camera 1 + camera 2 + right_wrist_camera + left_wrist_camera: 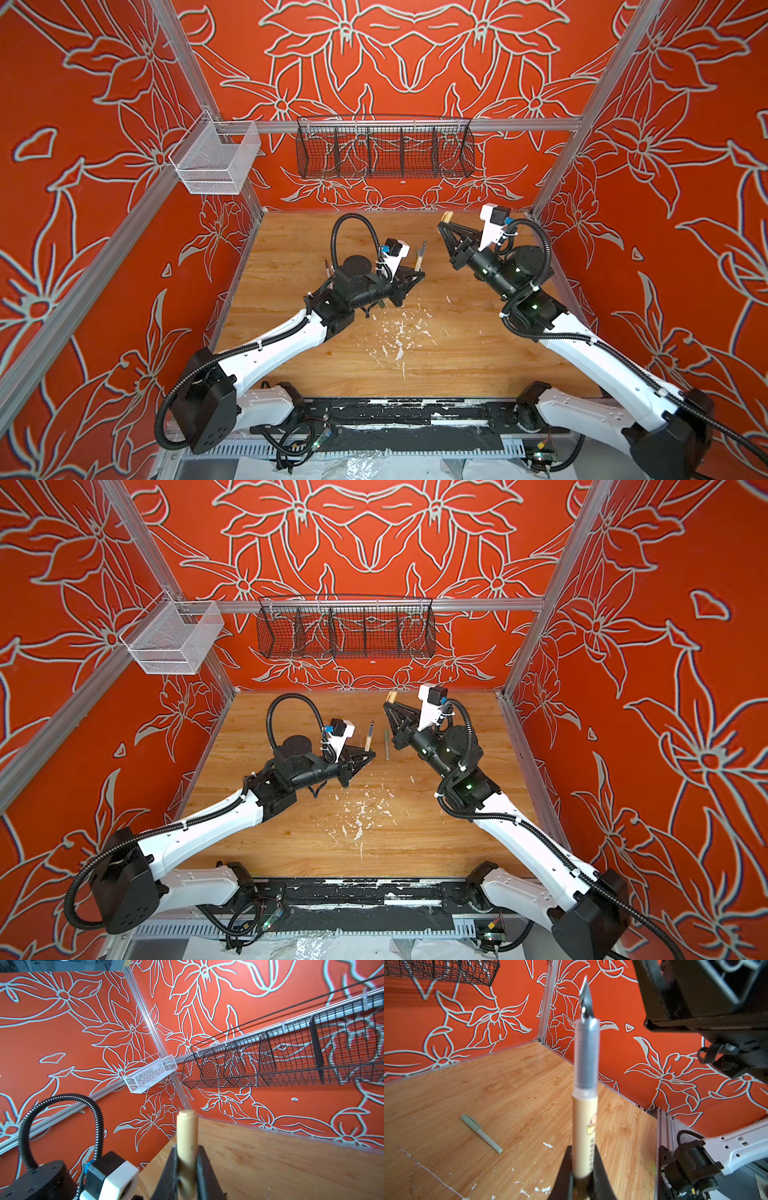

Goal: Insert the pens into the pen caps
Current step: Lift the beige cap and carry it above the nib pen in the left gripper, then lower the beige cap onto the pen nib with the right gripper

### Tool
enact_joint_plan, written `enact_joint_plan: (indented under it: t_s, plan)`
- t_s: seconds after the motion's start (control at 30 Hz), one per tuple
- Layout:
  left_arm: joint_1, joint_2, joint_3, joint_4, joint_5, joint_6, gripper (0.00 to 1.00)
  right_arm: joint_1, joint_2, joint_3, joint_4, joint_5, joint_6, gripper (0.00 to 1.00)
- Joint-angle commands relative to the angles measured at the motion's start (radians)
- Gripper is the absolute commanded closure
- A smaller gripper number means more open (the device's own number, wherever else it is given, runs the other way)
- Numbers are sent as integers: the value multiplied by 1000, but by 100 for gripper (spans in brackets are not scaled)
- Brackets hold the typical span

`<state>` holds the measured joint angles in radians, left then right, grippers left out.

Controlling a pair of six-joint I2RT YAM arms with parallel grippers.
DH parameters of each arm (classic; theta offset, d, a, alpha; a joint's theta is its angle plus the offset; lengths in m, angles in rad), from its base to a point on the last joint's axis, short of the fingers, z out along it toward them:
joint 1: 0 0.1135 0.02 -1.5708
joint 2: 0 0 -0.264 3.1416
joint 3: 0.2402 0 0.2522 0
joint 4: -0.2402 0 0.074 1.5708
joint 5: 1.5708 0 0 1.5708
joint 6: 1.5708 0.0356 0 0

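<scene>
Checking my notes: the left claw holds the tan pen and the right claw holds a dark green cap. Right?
No, the cap in the right claw is tan, as the right wrist view shows. The left claw does hold the tan pen.

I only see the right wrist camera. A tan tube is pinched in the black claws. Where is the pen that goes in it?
Observer: The left gripper is shut on the tan pen, around its barrel.
Operator: Is its pointy end covered?
Observer: No, the dark tip is bare and sticks out away from the jaws.
Operator: Are the pen and my tube touching?
Observer: No. In a top view the tan cap in the right gripper sits apart from the pen.
</scene>
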<state>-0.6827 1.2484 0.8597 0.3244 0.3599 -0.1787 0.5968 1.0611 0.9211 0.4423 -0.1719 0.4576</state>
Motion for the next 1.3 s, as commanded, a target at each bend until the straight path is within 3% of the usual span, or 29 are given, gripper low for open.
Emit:
enact_joint_plan:
  t_s: [0.0,0.33,1.27]
  plan:
    - [-6,-23,0,36,6,10,100,12,13,33,56,-46,41,86]
    - [-8,-18,5,29,10,13,100,32,54,40,49,-95,96,86]
    - [-8,-18,3,30,3,12,100,35,62,-5,12,-95,123,87]
